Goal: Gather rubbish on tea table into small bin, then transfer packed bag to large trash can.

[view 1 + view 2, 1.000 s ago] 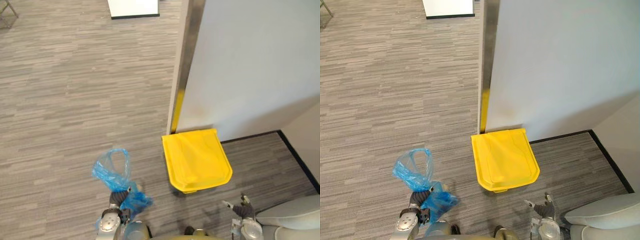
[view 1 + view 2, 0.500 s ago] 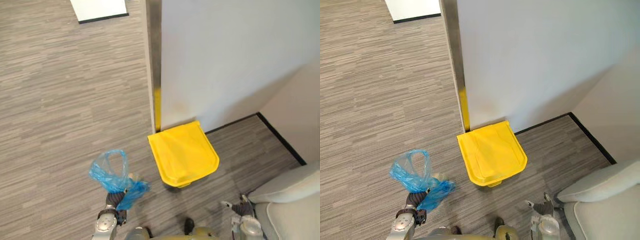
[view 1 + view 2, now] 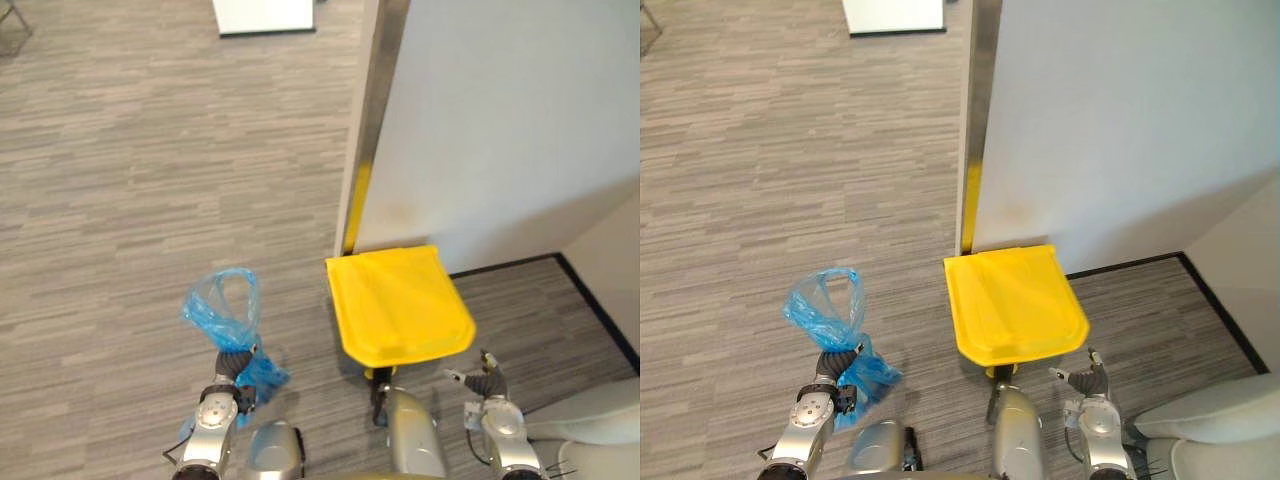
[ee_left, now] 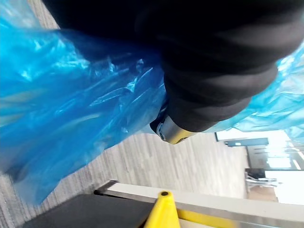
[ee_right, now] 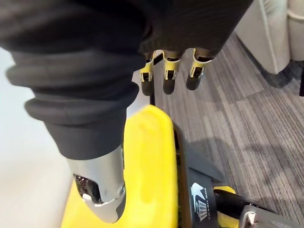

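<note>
Lower left of the left eye view: left hand [image 3: 232,368] raised off the grey floor [image 3: 120,200], fingers clamped round the gathered neck of the blue plastic bag [image 3: 224,312]. The bag's open loop stands up above the fist, and the crumpled rest bunches beside the wrist; the left wrist view has blue film [image 4: 71,109] wrapped right against the dark cover. Lower right: right hand [image 3: 484,384] holds nothing, fingers [image 5: 170,80] apart and roughly straight, thumb out to the side, close to the front corner of the yellow-lidded bin [image 3: 400,305]. Pale sofa [image 3: 600,405] in the lower right corner. The bin sits at centre, lid slightly raised, on a black body, well apart from the bag, its back against the wall [image 3: 500,120]. A metal corner strip [image 3: 372,90] runs up from the bin. White unit [image 3: 265,15] at the top edge.
</note>
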Tool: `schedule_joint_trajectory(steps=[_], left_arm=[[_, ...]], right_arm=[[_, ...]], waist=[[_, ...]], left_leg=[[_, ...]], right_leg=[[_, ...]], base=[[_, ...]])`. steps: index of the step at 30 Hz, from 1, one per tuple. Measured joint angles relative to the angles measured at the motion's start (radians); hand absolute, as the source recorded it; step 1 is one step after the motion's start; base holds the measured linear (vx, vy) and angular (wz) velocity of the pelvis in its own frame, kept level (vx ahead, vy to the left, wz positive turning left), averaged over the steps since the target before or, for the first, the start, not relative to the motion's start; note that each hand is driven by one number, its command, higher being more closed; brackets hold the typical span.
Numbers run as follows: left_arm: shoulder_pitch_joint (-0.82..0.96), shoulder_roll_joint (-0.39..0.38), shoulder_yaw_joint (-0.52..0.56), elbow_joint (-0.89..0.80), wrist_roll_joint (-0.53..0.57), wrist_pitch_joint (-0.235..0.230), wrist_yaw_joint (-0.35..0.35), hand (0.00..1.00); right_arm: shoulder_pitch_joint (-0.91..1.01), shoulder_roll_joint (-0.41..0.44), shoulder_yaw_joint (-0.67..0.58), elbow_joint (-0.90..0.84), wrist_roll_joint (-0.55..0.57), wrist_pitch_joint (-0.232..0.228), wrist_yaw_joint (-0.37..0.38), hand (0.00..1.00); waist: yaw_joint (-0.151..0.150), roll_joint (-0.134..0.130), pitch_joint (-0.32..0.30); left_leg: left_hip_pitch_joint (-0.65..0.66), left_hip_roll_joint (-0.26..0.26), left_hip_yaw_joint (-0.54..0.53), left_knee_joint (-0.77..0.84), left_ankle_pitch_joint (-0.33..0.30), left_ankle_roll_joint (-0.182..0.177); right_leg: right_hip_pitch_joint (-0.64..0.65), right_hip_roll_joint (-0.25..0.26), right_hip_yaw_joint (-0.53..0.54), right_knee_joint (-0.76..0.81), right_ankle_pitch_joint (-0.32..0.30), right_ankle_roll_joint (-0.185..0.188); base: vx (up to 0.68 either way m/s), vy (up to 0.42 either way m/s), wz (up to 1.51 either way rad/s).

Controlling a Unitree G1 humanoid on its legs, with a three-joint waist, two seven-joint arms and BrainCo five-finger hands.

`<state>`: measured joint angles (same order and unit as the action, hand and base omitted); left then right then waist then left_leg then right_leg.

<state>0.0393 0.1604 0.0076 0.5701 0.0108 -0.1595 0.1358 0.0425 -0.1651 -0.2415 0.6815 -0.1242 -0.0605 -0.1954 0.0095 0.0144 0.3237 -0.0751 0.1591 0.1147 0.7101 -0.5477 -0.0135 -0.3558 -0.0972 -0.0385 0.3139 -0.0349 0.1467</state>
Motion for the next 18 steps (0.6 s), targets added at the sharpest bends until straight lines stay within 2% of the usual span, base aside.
schedule_joint_trajectory(steps=[1, 2, 3, 4, 5, 8, 11, 15, 18], left_arm=[[-0.010, 0.000, -0.001, 0.003, 0.001, 0.000, 0.002, 1.00], [-0.018, 0.002, -0.001, 0.007, 0.001, 0.000, 0.016, 1.00], [-0.019, 0.007, -0.002, 0.007, 0.000, 0.000, 0.020, 1.00], [-0.018, 0.007, -0.003, 0.007, 0.000, 0.000, 0.020, 1.00], [-0.018, -0.001, -0.005, 0.006, 0.000, -0.001, 0.019, 1.00], [-0.022, -0.013, -0.014, 0.002, 0.001, -0.001, 0.015, 1.00], [-0.020, -0.022, -0.018, -0.009, 0.002, -0.004, -0.007, 1.00], [-0.010, -0.017, -0.021, -0.009, 0.005, -0.004, -0.014, 1.00], [-0.011, -0.014, -0.052, -0.020, 0.005, -0.005, -0.023, 1.00]], right_arm=[[0.008, -0.002, -0.015, 0.001, 0.000, 0.006, 0.000, 0.00], [0.012, 0.002, -0.047, 0.002, -0.002, 0.028, 0.000, 0.00], [0.013, 0.007, -0.060, -0.001, 0.000, 0.029, 0.000, 0.00], [0.016, 0.009, -0.062, -0.001, 0.006, 0.026, 0.000, 0.00], [-0.003, 0.014, -0.062, -0.021, 0.007, 0.026, 0.000, 0.00], [-0.031, 0.042, -0.052, -0.086, 0.007, 0.014, 0.004, 0.00], [-0.045, 0.053, 0.049, -0.094, 0.005, 0.001, 0.005, 0.00], [-0.098, 0.063, 0.167, -0.094, -0.005, 0.001, 0.006, 0.00], [-0.265, 0.047, 0.211, -0.085, -0.006, -0.006, -0.003, 0.00]], waist=[[-0.005, 0.008, 0.006], [0.007, 0.018, 0.007], [0.006, 0.013, 0.003], [0.007, 0.008, 0.000], [0.010, 0.008, -0.002], [0.006, 0.011, -0.004], [0.001, 0.008, -0.012], [0.007, 0.007, -0.024], [0.011, 0.011, -0.028]], left_leg=[[0.000, 0.003, -0.031, -0.001, -0.003, -0.007], [0.000, 0.024, -0.056, -0.012, 0.003, -0.031], [0.011, 0.036, -0.067, -0.024, 0.011, -0.049], [0.019, 0.037, -0.074, -0.033, 0.014, -0.057], [0.031, 0.051, -0.070, -0.046, 0.029, -0.083], [0.031, 0.069, -0.054, -0.085, 0.055, -0.104], [0.015, 0.077, -0.064, -0.154, 0.072, -0.107], [-0.027, 0.056, -0.114, -0.205, 0.098, -0.108], [-0.088, 0.040, -0.141, -0.224, 0.140, -0.123]], right_leg=[[-0.004, 0.006, -0.007, 0.025, -0.008, 0.004], [-0.020, 0.010, -0.041, 0.107, -0.058, -0.011], [-0.041, 0.005, -0.058, 0.188, -0.117, -0.022], [-0.051, 0.003, -0.062, 0.225, -0.146, -0.024], [-0.059, 0.008, -0.071, 0.260, -0.182, -0.030], [-0.066, 0.021, -0.080, 0.243, -0.188, -0.034], [-0.068, 0.021, -0.110, 0.194, -0.175, -0.047], [-0.086, 0.003, -0.134, 0.150, -0.149, -0.049], [-0.132, -0.012, -0.152, 0.141, -0.132, -0.065]], base=[[0.32, -0.223, 0.93], [0.31, -0.238, 0.69], [0.29, -0.231, 0.51], [0.36, -0.252, 0.27], [0.30, -0.182, 0.03], [0.19, -0.135, -0.03], [0.02, -0.071, 0.25], [-0.04, -0.055, 0.32], [-0.03, -0.059, 0.26]])
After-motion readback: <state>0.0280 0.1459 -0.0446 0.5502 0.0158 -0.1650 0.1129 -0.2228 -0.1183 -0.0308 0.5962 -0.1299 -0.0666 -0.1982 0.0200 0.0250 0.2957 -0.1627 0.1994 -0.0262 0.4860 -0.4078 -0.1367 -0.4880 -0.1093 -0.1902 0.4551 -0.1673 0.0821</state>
